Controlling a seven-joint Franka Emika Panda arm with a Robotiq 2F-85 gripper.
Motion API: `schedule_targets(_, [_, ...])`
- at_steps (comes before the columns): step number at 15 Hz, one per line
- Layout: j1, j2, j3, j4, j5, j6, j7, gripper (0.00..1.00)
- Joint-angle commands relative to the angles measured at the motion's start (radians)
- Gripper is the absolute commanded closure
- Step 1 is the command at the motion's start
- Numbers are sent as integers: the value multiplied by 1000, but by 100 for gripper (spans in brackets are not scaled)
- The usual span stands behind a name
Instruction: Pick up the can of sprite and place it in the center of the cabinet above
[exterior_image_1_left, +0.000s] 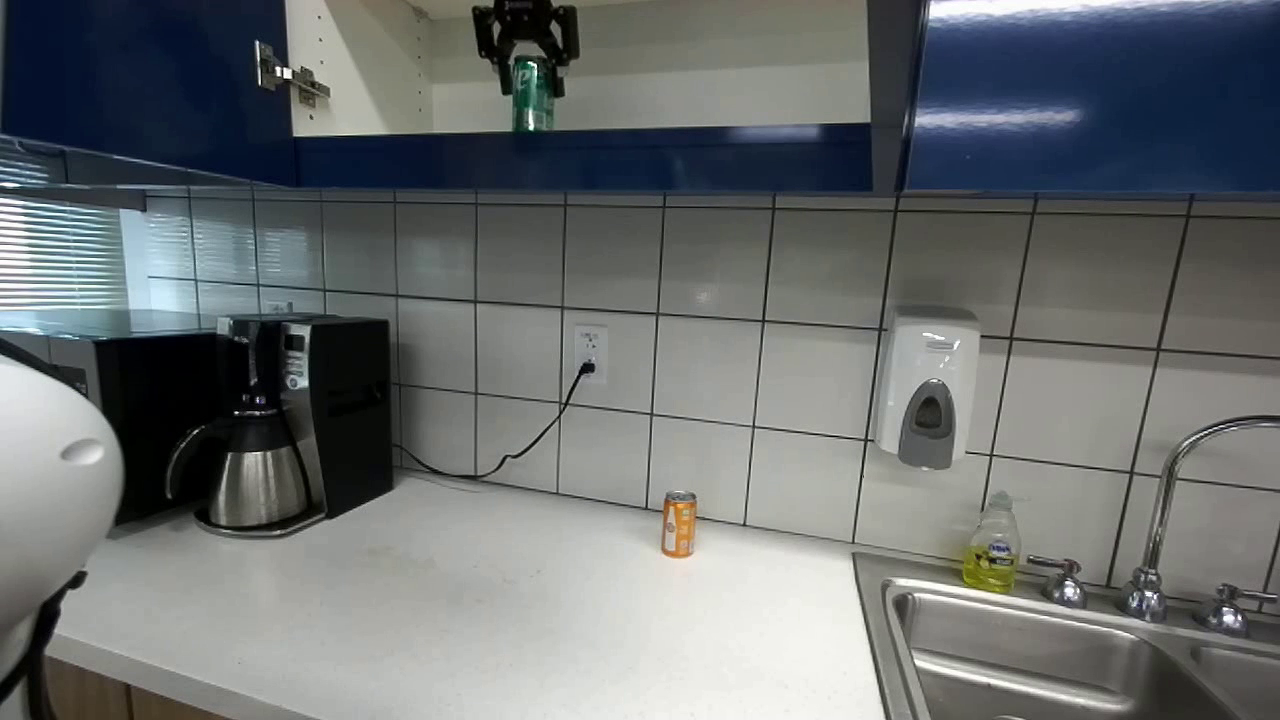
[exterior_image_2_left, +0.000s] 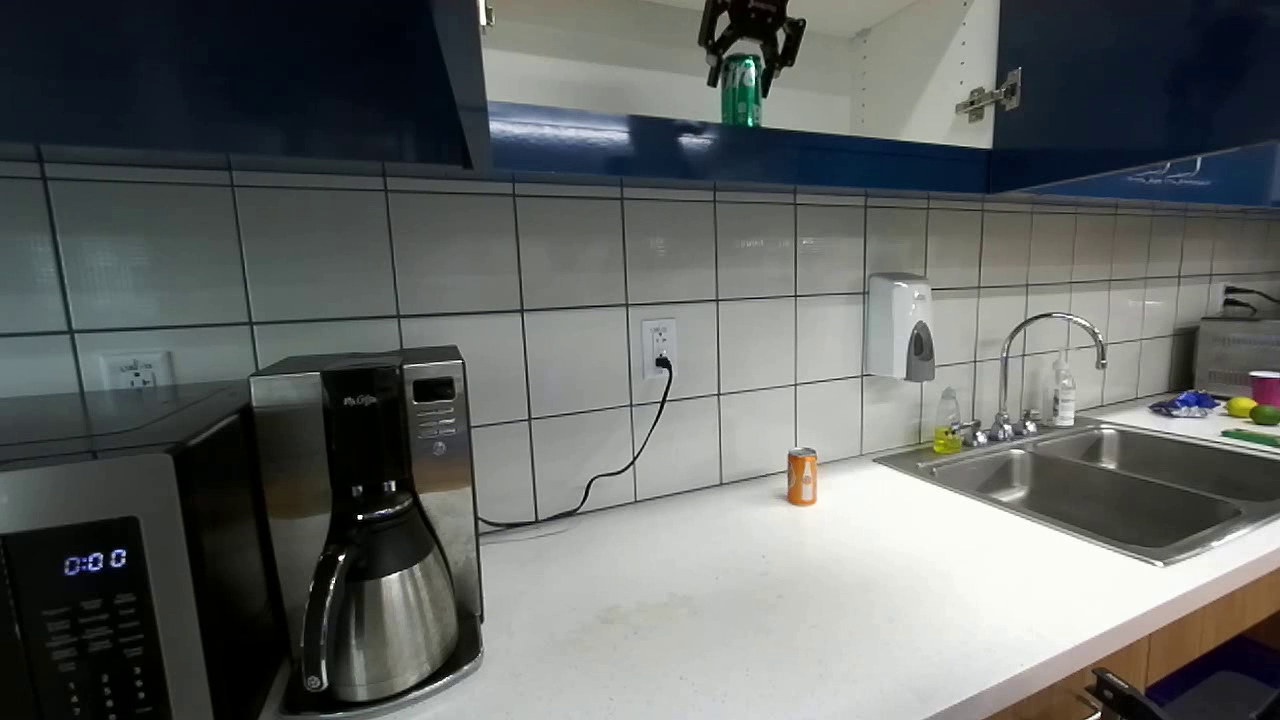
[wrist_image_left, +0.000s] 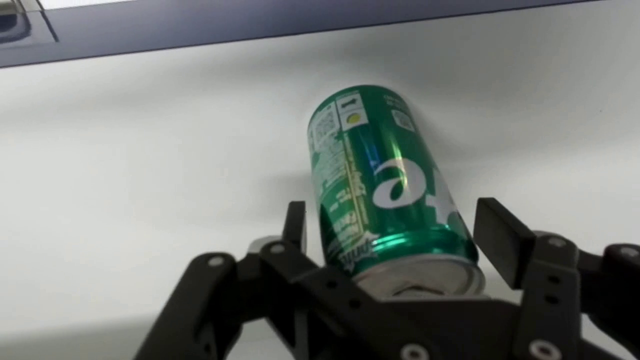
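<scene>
The green can of sprite stands in the open cabinet in both exterior views (exterior_image_1_left: 533, 98) (exterior_image_2_left: 741, 95). The cabinet has a dark blue front edge (exterior_image_1_left: 620, 162) (exterior_image_2_left: 850, 155) and a white interior. In the wrist view, the can (wrist_image_left: 370, 145) is on the white shelf (wrist_image_left: 140, 175), its silvery top nearest my camera. My gripper (wrist_image_left: 392, 225) is open, with one finger on each side of the can's upper part. A gap shows between the can and each finger. My gripper also shows in both exterior views (exterior_image_1_left: 532, 82) (exterior_image_2_left: 740, 78). The can's base is partly hidden by the cabinet's front edge.
Open blue cabinet doors stand at the opening's side (exterior_image_1_left: 150, 90) (exterior_image_2_left: 1130, 90). An orange can (exterior_image_1_left: 678, 525) stands on the white counter (exterior_image_1_left: 480, 610) below. A coffee maker (exterior_image_1_left: 350, 420), a soap dispenser (exterior_image_1_left: 928, 385) and a sink (exterior_image_1_left: 1040, 650) are also there.
</scene>
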Motion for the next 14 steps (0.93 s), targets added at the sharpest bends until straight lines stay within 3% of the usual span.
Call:
schedule_targets(1, [8,40,0,68,-28,-53,33,0])
schedule_targets(14, [-6,3,-14,53,-8,-107,3,0])
